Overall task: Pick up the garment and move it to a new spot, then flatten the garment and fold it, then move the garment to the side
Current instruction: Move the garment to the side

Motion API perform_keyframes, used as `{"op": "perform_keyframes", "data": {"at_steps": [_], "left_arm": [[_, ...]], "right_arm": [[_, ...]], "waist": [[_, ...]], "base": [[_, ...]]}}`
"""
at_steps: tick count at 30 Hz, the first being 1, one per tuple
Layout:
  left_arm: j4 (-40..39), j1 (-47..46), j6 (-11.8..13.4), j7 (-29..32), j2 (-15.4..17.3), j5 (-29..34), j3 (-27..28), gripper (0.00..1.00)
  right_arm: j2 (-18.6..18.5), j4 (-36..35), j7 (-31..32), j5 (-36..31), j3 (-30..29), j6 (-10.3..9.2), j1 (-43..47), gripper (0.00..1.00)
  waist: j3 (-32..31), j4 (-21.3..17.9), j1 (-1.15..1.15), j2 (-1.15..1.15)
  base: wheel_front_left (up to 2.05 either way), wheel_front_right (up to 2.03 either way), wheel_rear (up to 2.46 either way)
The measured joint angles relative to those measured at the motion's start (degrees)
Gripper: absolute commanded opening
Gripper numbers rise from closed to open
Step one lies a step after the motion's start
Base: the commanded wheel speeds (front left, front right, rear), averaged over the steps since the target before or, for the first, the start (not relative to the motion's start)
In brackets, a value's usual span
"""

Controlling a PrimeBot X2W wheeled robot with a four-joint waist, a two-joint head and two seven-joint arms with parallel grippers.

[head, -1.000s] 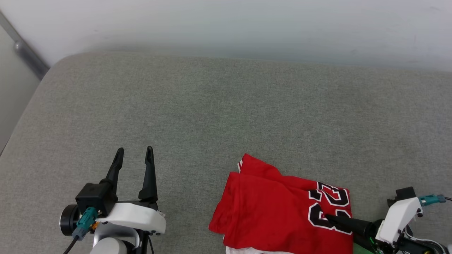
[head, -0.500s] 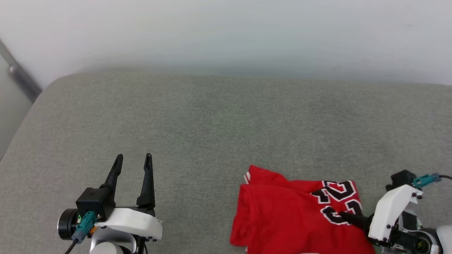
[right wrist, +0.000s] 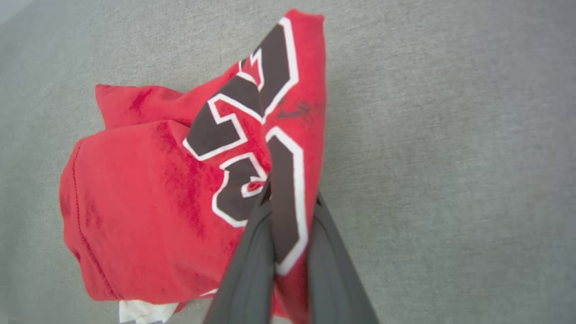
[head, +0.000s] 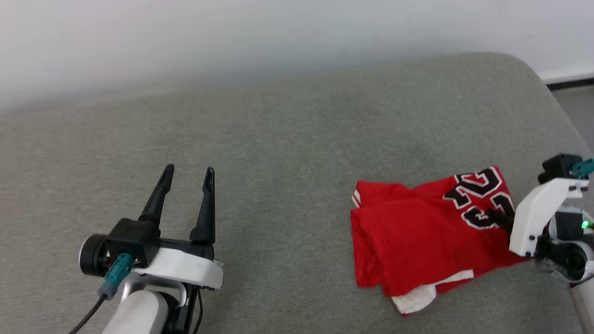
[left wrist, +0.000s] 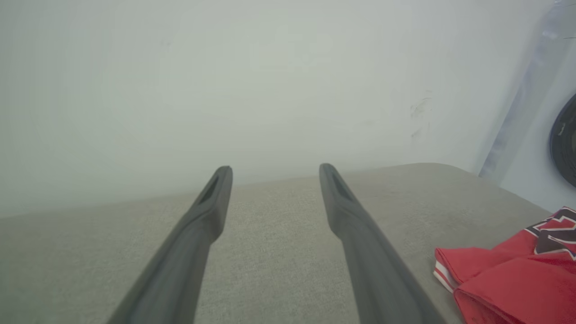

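Garment (head: 417,232): folded red bundle on the grey surface (head: 278,139), lower right of head view.
Right claw (head: 495,216): closed, pinching the garment at its "23".
Left claw (head: 188,172): fingers spread, empty, lower left.

Right jaws from wide to tight on the garment (head: 417,232).

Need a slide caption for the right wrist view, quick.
Right gripper shut on the folded red garment at its black-and-white number, over the grey cushion.
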Motion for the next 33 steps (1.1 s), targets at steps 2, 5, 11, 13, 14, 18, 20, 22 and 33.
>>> {"op": "perform_keyframes", "data": {"at_steps": [2, 5, 11, 13, 14, 18, 20, 22, 33], "left_arm": [[-1.0, -1.8, -0.05, 0.45, 0.34, 0.75, -0.37, 1.0], [-2.58, -5.27, -0.76, 1.75, 1.53, 2.14, -0.99, 1.0], [-5.06, -12.23, -2.08, 4.57, 3.07, 4.77, -2.56, 1.0], [-5.83, -14.09, -2.63, 5.54, 3.41, 5.52, -3.19, 1.0], [-6.3, -15.05, -3.02, 6.14, 3.81, 6.16, -3.58, 1.0], [-7.67, -18.3, -4.16, 8.05, 5.12, 7.28, -4.5, 1.0], [-8.42, -19.44, -4.45, 8.88, 5.41, 7.78, -4.72, 1.0], [-8.91, -20.26, -4.58, 9.34, 5.72, 8.12, -4.77, 1.0], [-8.01, -19.74, -3.79, 9.54, 6.57, 7.62, -4.42, 1.0]], "right_arm": [[-1.01, 1.11, -1.21, -0.66, 0.46, 0.0, -2.94, 0.0], [-2.29, 3.09, -3.69, -1.04, 0.57, 0.01, -7.13, 0.0], [-6.75, 8.44, -11.29, -3.35, -2.92, 0.01, -14.32, 0.0], [-8.06, 10.17, -14.18, -4.03, -4.3, 0.01, -16.36, 0.0], [-8.68, 10.95, -15.51, -4.12, -5.14, 0.01, -17.44, 0.0], [-10.73, 14.35, -20.28, -5.87, -7.69, 0.01, -21.59, 0.0], [-11.25, 16.17, -23.17, -7.44, -9.16, 0.01, -23.19, 0.0], [-11.27, 18.76, -25.1, -8.59, -10.37, 0.01, -24.82, 0.0], [-7.79, 27.99, -39.9, -15.19, -11.93, 0.01, -28.05, 1.0]], "waist": [[2.12, -1.87, 0.0, 0.0], [5.82, -4.41, 0.0, 0.0], [14.01, -8.02, 0.01, 0.0], [16.68, -8.76, 0.01, 0.0], [17.99, -9.04, 0.01, 0.0], [22.86, -9.73, 0.01, 0.0], [24.94, -9.83, 0.01, 0.0], [26.82, -9.81, 0.01, 0.0], [28.32, -9.39, 0.01, 0.0]], "base": [[0.0, 0.0, 0.0], [0.0, 0.0, 0.0], [0.0, 0.0, 0.0], [0.0, 0.0, 0.0], [0.0, 0.0, 0.0], [0.0, 0.0, 0.0], [0.0, 0.0, 0.0], [0.0, 0.0, 0.0], [0.0, 0.0, 0.0]]}}
